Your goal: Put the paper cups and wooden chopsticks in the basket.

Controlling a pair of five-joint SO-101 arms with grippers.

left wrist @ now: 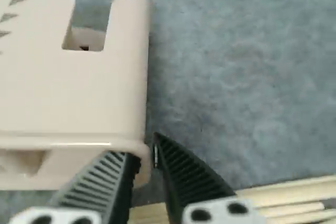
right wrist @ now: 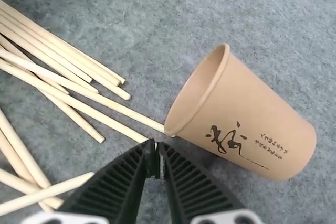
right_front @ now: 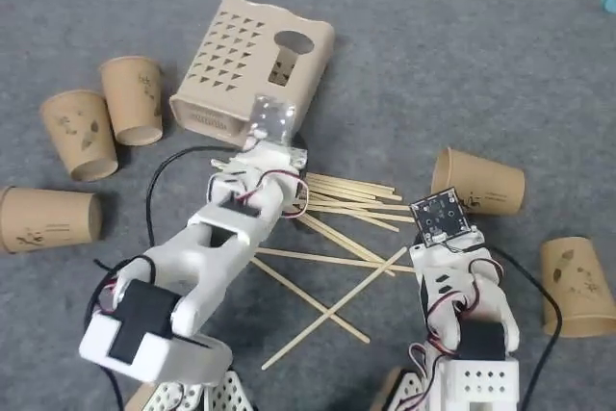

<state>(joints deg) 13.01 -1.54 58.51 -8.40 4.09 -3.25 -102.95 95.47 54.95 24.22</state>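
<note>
Left gripper point(left wrist: 145, 156) pressed together at a corner of the beige perforated plastic basket point(left wrist: 79, 108); right gripper point(right wrist: 156, 153) likewise, beside a tipped brown paper cup point(right wrist: 247, 124); pale wooden chopsticks point(right_front: 339, 188) partly hidden under the left arm point(right_front: 231, 247).

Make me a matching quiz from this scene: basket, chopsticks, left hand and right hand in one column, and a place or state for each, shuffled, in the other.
Column one:
1. basket
2. chopsticks
3. left hand
4. right hand

Column two:
A. shut, next to the rim of a cup lying on its side
B. beige, with cutouts in its walls
C. scattered loose on the grey cloth
D. at a corner of the basket

Pairs: 1-B, 2-C, 3-D, 4-A.
</note>
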